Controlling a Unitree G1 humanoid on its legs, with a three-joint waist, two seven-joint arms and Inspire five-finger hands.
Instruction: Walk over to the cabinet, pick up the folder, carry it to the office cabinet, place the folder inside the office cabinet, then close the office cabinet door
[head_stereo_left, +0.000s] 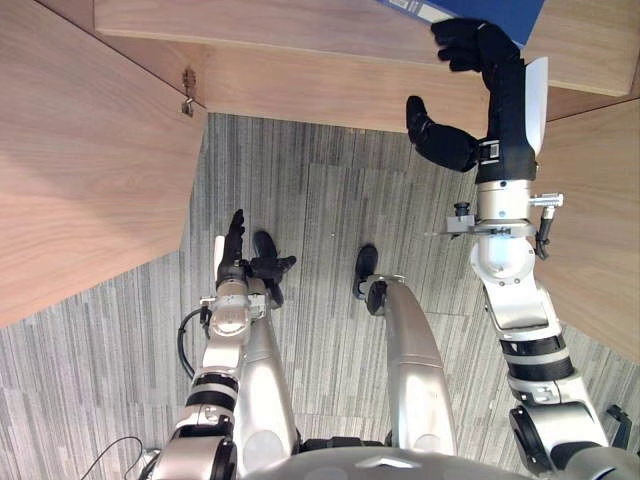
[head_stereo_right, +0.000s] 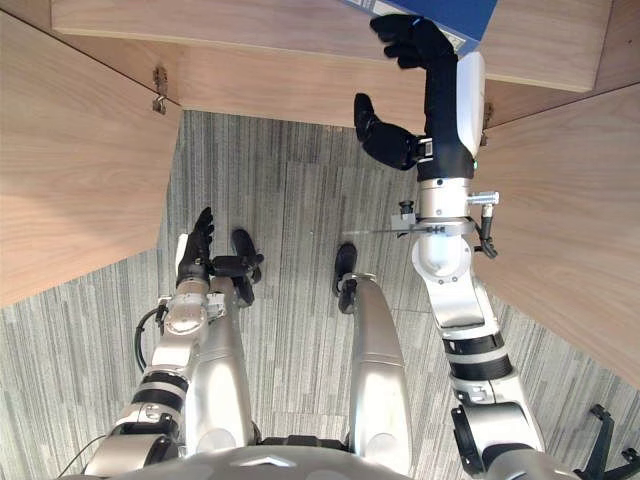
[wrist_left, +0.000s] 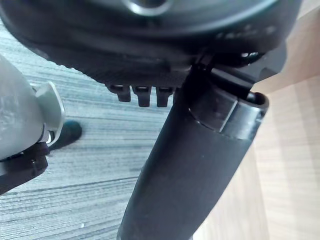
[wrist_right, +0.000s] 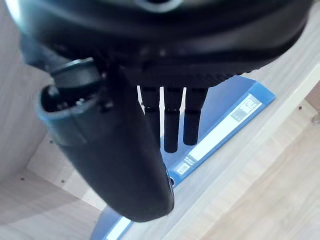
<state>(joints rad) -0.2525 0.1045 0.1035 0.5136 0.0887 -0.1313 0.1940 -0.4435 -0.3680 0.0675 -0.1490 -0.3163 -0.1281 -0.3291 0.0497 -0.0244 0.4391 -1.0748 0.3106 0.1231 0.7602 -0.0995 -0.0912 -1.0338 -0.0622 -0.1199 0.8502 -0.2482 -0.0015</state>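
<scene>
A blue folder (head_stereo_left: 500, 12) with a white label strip lies flat on the light wood shelf (head_stereo_left: 300, 40) inside the open cabinet, at the top of the eye views. My right hand (head_stereo_left: 500, 90) reaches up to it. Its fingers (wrist_right: 172, 125) are stretched out over the folder's (wrist_right: 225, 120) spine side, and the thumb (head_stereo_left: 438, 135) stands well apart below the shelf edge, so the hand is open. My left hand (head_stereo_left: 233, 250) hangs low by my side over the carpet, fingers straight and holding nothing.
The cabinet's left door (head_stereo_left: 90, 180) swings out wide on the left, with a metal hinge (head_stereo_left: 188, 95) at its top corner. The right door (head_stereo_left: 600, 220) stands open close beside my right arm. Grey striped carpet (head_stereo_left: 320, 200) lies between them.
</scene>
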